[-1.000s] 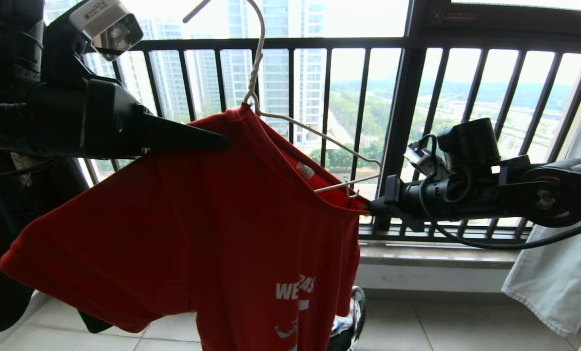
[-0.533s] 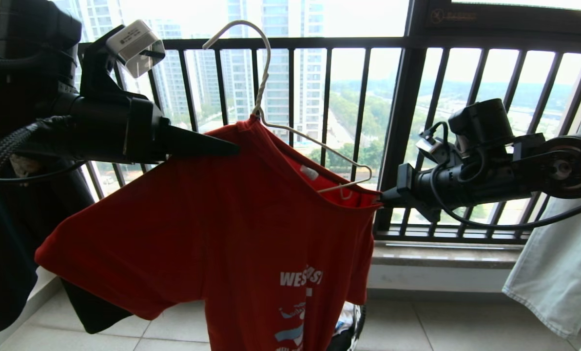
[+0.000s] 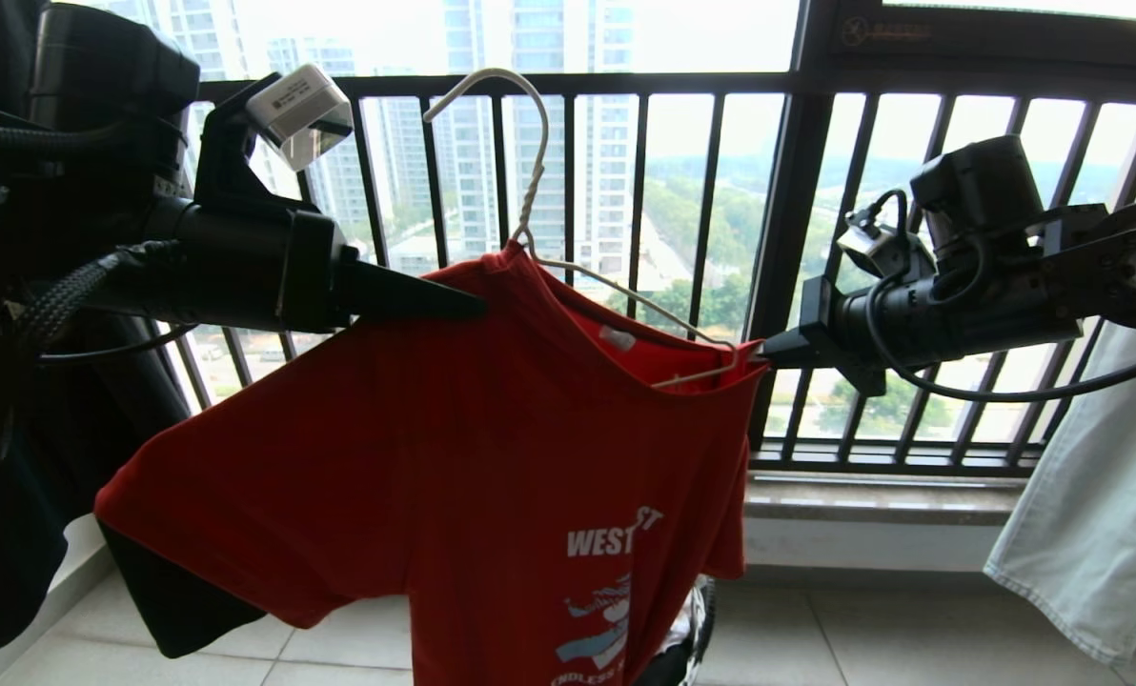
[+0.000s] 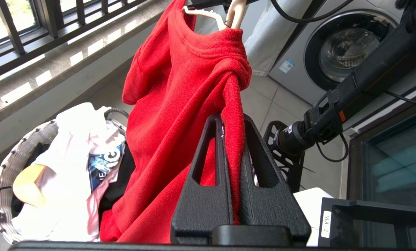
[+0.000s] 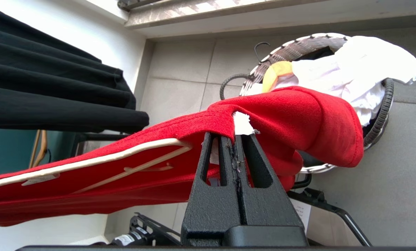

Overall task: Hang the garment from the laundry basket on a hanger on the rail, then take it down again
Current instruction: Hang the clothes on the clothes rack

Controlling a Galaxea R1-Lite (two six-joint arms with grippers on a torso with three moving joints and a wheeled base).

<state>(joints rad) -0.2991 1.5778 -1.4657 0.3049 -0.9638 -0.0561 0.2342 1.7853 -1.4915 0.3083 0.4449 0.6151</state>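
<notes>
The left gripper [image 3: 468, 307] is pinching the red shirt [image 3: 454, 448] at its shoulder; the right gripper [image 3: 763, 354] is clamping the collar edge. The hanger [image 3: 530, 171] is sitting inside the neck, its hook hanging free before the window bars [image 3: 711, 171]; the basket [image 4: 9, 160] is waiting below.

Left gripper [image 3: 473, 307] reaching in level from the left, fingers clamped, right gripper [image 3: 766, 354] opposite, fingers pinched together

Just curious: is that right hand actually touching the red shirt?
Touching. The right wrist view shows the right hand shut on the red shirt, collar fabric pinched between its fingers.

Left pincer [image 4: 233, 122] clamped on red garment [image 4: 180, 90]
</notes>
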